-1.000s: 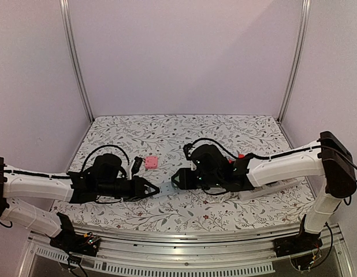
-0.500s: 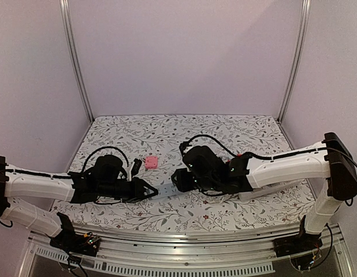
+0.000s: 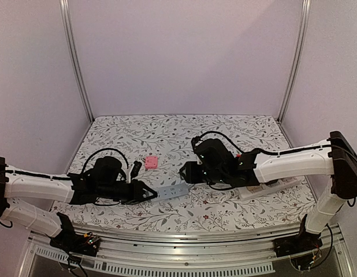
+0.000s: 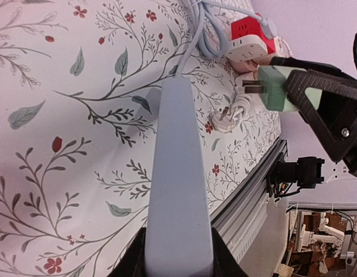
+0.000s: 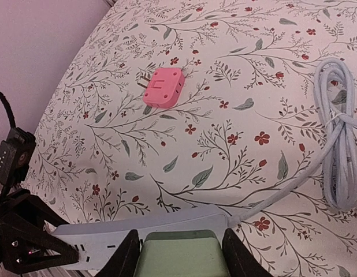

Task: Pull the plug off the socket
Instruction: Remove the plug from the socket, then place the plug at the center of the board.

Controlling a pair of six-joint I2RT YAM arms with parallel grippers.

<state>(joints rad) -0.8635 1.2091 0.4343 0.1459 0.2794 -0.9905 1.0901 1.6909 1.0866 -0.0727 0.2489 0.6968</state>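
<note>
Toward the near edge of the surface [image 3: 167, 133], about midway along it, a grey power strip [image 4: 178, 173] is held up off the floral cloth. The left tool [image 3: 149, 191] is clamped on the strip's left end, one finger on each long side, with the strip's body reaching away from it toward the right arm.

Just above and beyond the strip's other end, the right tool [image 3: 183, 173] is closed on a green plug [image 4: 274, 89], with a black finger pressed against each side of it. The plug hangs clear of the strip. From the left wrist view its metal prongs [image 4: 250, 86] are bare and point back toward the strip with open air between them. From the right wrist view the plug fills the bottom of the picture, with the strip's socket face showing just past it.

A pale cable [image 5: 294, 182] leaves the strip's right end and runs to a bundled coil [image 5: 340, 144] lying further to the right. A pink adapter [image 5: 163, 86] sits alone on the cloth, further from the near edge than the strip and left of centre, well apart from both tools. Beyond the strip, towards the right edge, rest a red-and-white cube socket [image 4: 250, 37] and a white plug [image 4: 227, 118] with its cord looped beside it.
</note>
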